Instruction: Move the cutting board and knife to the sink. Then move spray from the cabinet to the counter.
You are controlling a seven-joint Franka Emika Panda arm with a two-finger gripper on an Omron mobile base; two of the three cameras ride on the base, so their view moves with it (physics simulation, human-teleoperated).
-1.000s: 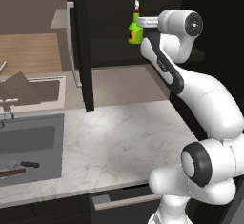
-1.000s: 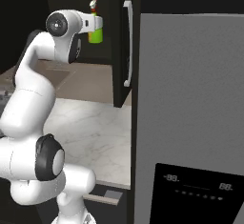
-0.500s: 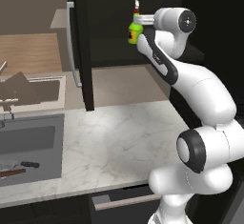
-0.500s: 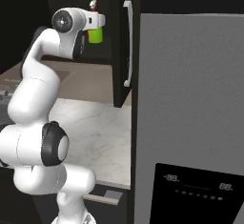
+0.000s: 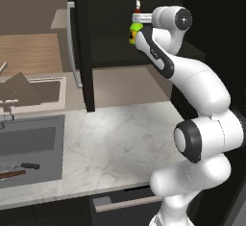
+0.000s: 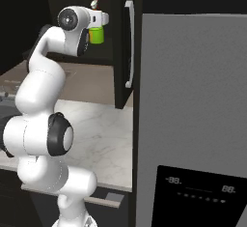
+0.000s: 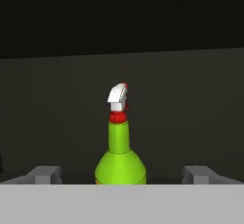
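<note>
Over the last second I pushed the hand deeper into the cabinet point(image 5: 79, 52), with the spray point(image 7: 119, 158) still ahead of my spread jaws, ungrasped. The arm was raised high, gripper point(image 7: 121, 175) level and facing inward. The cutting board point(image 5: 12, 174) and knife point(image 5: 26, 166) already lay in the sink point(image 5: 57, 143).
</note>
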